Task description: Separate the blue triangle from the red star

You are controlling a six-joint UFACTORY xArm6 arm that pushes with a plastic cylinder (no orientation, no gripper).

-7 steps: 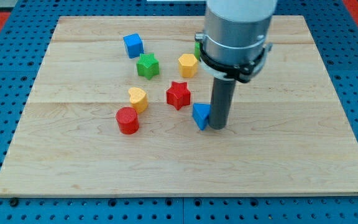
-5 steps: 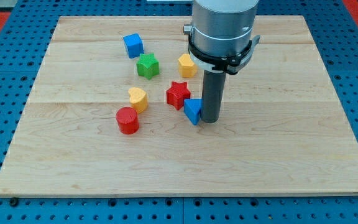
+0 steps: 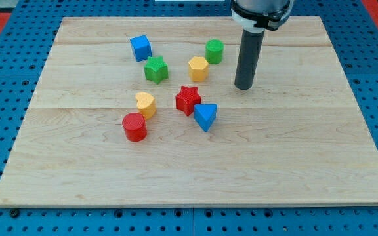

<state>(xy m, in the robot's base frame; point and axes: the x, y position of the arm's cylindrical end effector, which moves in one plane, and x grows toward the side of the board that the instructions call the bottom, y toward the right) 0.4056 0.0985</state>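
Blue triangle (image 3: 205,117) sits mid-board, touching or all but touching red star (image 3: 188,99) at its upper left. My tip (image 3: 243,86) rests on wooden board (image 3: 320,151), toward view's upper right of triangle, apart from it, touching no block. No claw on me, bare rod only, so nothing grasped. Yellow block (image 3: 198,68) and green cylinder (image 3: 214,50) lie left of tip. Green star (image 3: 155,69), blue cube (image 3: 140,48) farther left. Yellow heart-like block (image 3: 146,104) beside red cylinder (image 3: 135,126), left of star.
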